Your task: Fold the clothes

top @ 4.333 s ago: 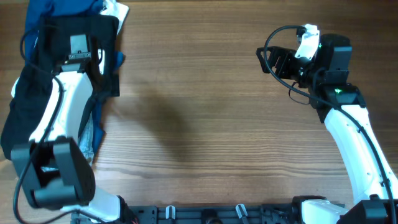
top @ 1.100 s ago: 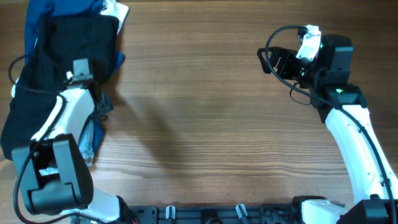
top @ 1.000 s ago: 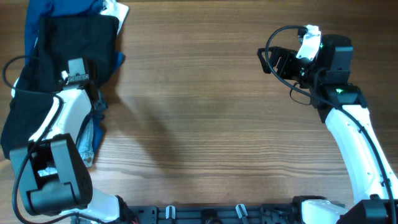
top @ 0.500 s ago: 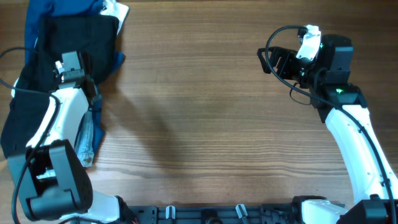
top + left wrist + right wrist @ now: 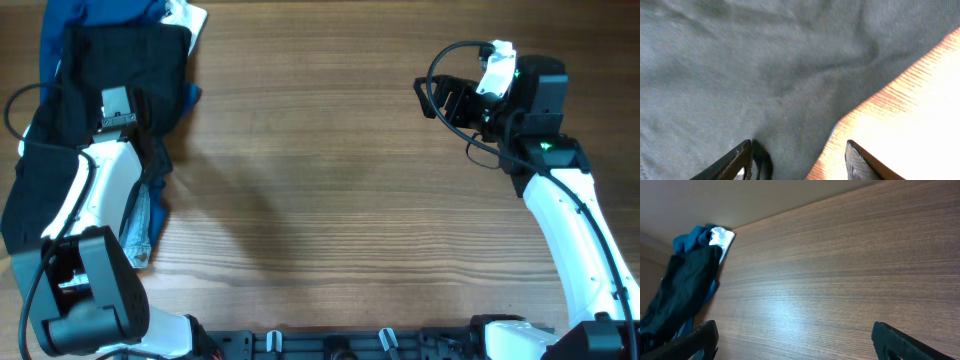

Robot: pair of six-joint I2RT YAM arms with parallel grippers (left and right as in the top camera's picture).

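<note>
The black shorts (image 5: 125, 55) lie in a rumpled heap at the table's far left, on top of other clothes. They fill most of the left wrist view (image 5: 740, 75) and show far off in the right wrist view (image 5: 682, 295). My left gripper (image 5: 118, 100) is partly open just above the shorts, its fingers (image 5: 797, 160) straddling the fabric's edge where it meets bare wood. My right gripper (image 5: 440, 98) is open and empty, raised over the table's far right, its fingers (image 5: 795, 342) wide apart above bare wood.
A dark blue garment (image 5: 95, 15) and a white piece (image 5: 185, 18) lie at the far left corner under the shorts. Pale blue denim (image 5: 140, 225) pokes out by the left arm. The wooden table (image 5: 340, 180) spreads between the arms.
My left gripper has shifted over the black shorts, back toward the near side, and a little lower, partly closing. The right arm has not moved.
</note>
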